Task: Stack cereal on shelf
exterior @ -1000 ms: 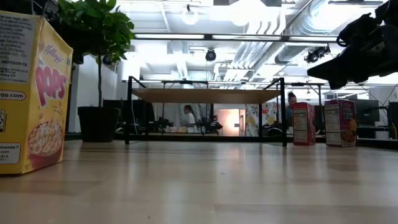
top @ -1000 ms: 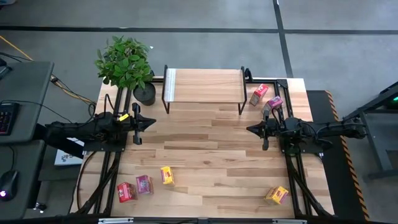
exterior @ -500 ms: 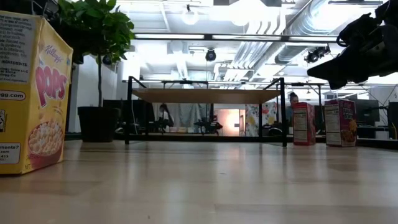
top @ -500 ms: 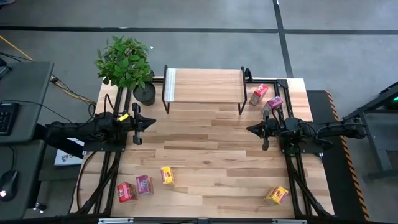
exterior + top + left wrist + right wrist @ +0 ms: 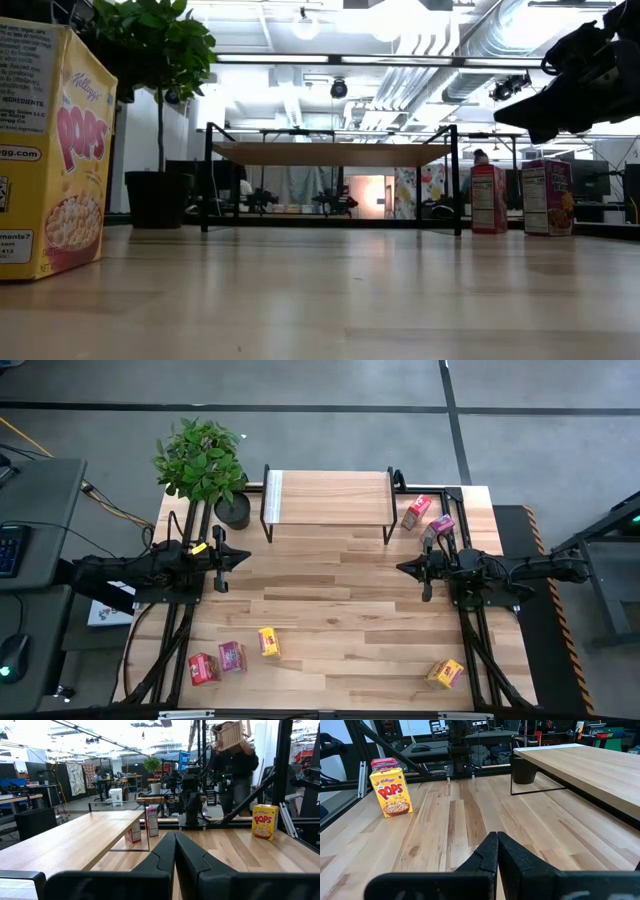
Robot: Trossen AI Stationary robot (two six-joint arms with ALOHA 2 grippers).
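Observation:
The shelf (image 5: 328, 495), a wood top on black wire legs, stands at the table's far edge. Two cereal boxes, one red (image 5: 417, 511) and one pink (image 5: 441, 525), stand upright just right of it. A yellow (image 5: 269, 642), a pink (image 5: 232, 656) and a red box (image 5: 203, 668) sit near the front left. Another yellow box (image 5: 445, 674) lies at the front right. My left gripper (image 5: 245, 556) hovers shut at mid-left, pointing right. My right gripper (image 5: 400, 567) hovers shut at mid-right, pointing left. Both are above the table.
A potted plant (image 5: 205, 465) stands at the far left corner beside the shelf. The middle of the wooden table (image 5: 330, 600) between the two grippers is bare wood. In the left wrist view a person (image 5: 235, 765) moves in the room behind my right arm.

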